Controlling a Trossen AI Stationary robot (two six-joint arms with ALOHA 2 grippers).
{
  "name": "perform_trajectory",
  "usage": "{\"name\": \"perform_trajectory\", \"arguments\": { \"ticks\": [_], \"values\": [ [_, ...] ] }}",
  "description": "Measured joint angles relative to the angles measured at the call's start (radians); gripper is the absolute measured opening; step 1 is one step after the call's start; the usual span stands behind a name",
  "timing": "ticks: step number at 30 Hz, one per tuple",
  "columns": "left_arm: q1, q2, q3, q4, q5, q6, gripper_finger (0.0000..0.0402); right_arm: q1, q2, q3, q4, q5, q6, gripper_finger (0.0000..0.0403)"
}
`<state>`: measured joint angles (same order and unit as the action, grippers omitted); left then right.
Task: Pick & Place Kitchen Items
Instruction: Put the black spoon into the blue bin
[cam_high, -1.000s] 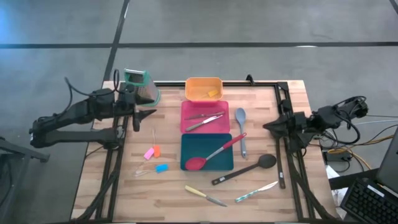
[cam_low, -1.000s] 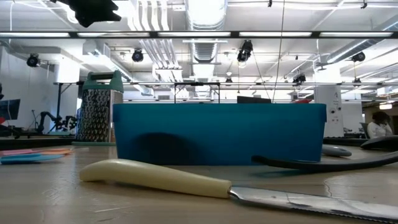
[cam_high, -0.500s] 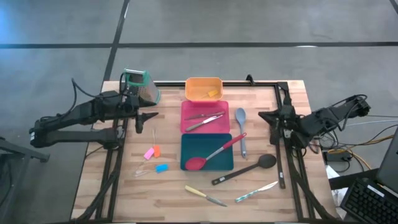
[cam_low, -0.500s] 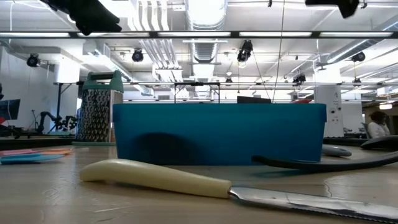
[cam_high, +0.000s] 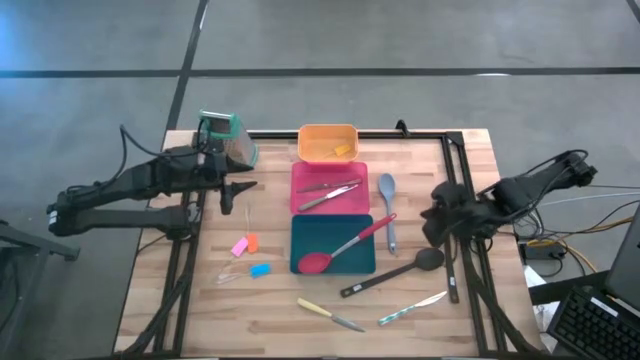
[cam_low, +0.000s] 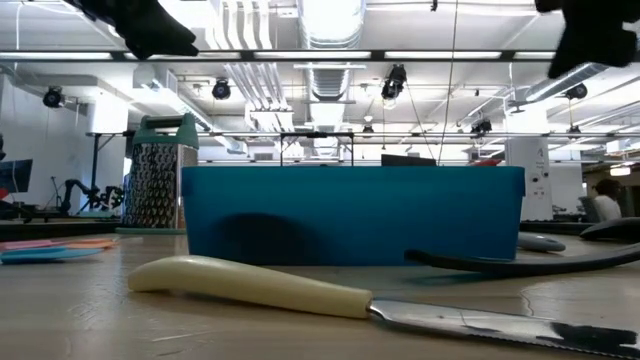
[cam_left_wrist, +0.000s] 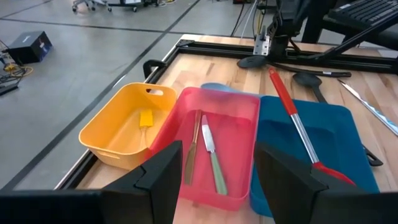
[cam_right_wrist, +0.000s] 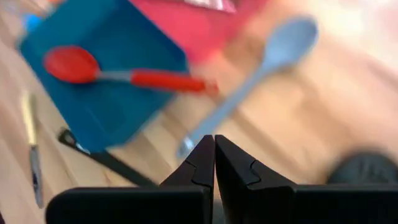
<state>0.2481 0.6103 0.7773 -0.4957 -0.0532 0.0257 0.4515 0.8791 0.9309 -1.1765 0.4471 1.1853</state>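
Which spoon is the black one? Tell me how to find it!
Find the teal tray in the middle of the table. Just to its right, toward the table's front, lies the black spoon, slanting on bare wood. The red spoon rests in the tray and the grey spoon is paler.

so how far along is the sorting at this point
Done: two pieces of cutlery lie in the pink tray, a yellow piece in the orange tray, the red spoon across the teal tray. In hand: nothing; the right gripper is shut and empty above the black spoon, the left gripper open. Left: grey spoon, black spoon, two knives.
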Motion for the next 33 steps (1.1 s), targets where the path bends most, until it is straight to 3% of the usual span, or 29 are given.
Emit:
{"name": "perform_trajectory", "arguments": {
  "ticks": [9, 14, 26, 29, 33],
  "values": [
    [0.0, 0.017, 0.0, -0.001, 0.0, 0.0, 0.0202, 0.003, 0.16, -0.002, -0.232, -0.256, 0.353, 0.0008],
    [0.0, 0.029, 0.0, -0.001, 0.0, 0.0, 0.0202, 0.002, 0.237, -0.002, -0.229, -0.274, 0.421, 0.0008],
    [0.0, 0.061, 0.0, -0.027, 0.0, -0.01, 0.0202, 0.053, 0.55, -0.003, -0.21, -0.327, 0.41, 0.0008],
    [0.0, 0.068, -0.001, -0.028, 0.0, -0.006, 0.0202, 0.085, 0.601, -0.002, -0.113, -0.33, 0.316, 0.0009],
    [0.0, 0.076, -0.005, -0.029, 0.0, -0.005, 0.0202, 0.117, 0.656, 0.013, 0.076, -0.37, 0.053, 0.0008]
  ]
}}
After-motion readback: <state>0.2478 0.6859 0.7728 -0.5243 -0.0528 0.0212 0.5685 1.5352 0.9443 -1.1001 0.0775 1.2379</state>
